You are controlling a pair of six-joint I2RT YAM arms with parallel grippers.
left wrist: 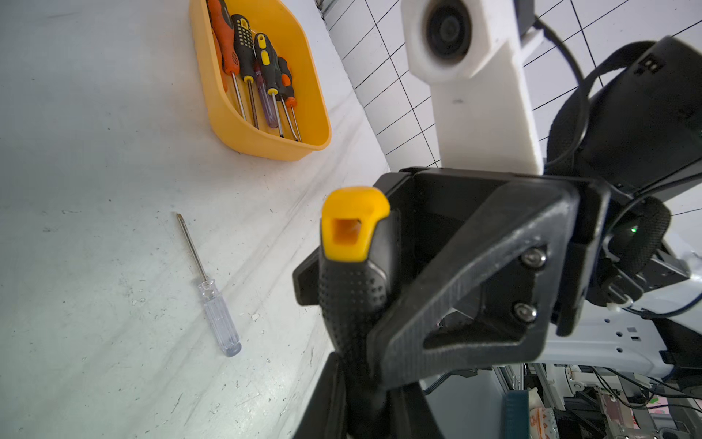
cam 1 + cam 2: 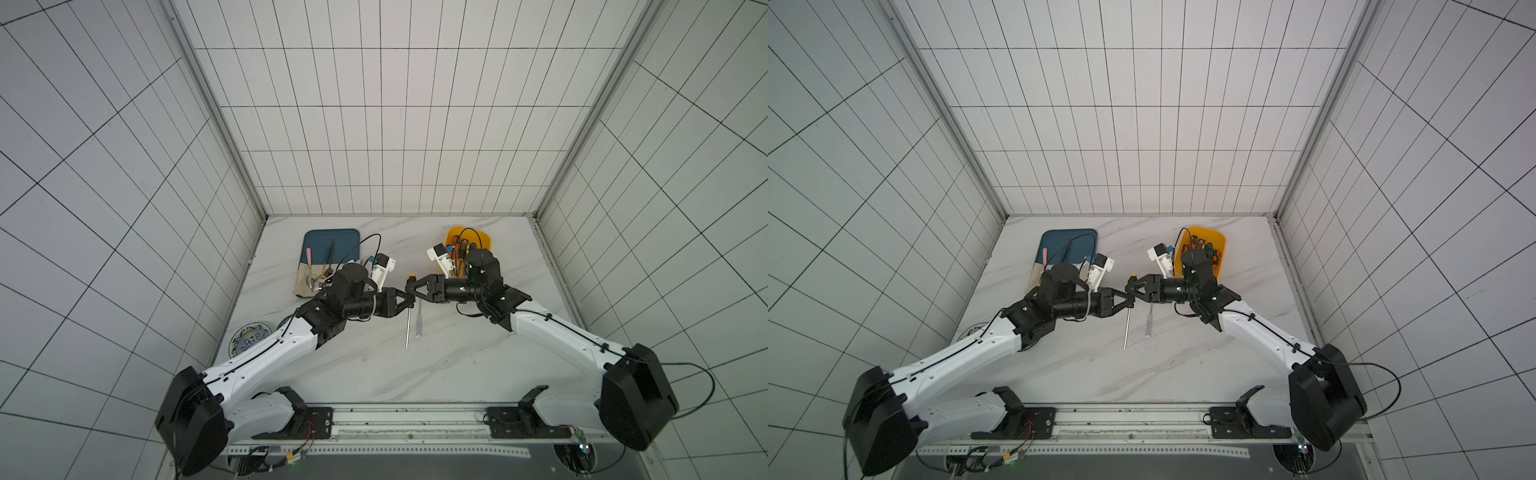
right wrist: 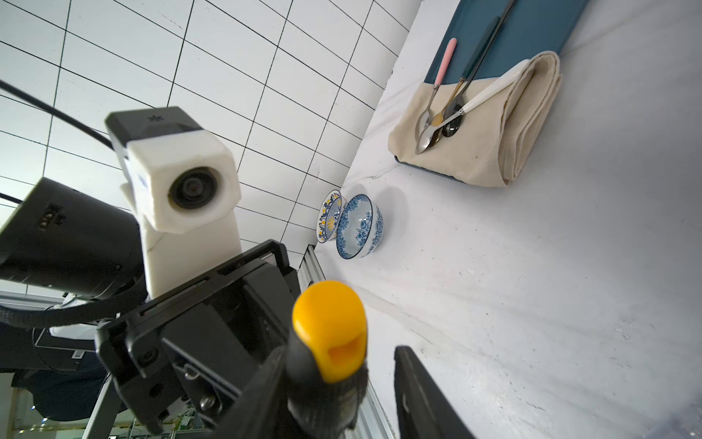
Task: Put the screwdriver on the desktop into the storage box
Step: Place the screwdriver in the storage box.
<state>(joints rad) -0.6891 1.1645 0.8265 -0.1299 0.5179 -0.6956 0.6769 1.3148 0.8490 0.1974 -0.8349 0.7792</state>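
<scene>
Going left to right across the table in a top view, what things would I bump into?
You'd meet the patterned bowl, teal tray, yellow-capped screwdriver, clear-handled screwdriver, storage box.

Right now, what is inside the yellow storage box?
In the left wrist view the storage box holds about five screwdrivers, handles orange, black-and-yellow and one clear purple. One end runs out of frame; in both top views the right arm covers part of it.

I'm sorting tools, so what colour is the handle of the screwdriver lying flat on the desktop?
Transparent, colourless handle, best seen in the left wrist view.
</scene>
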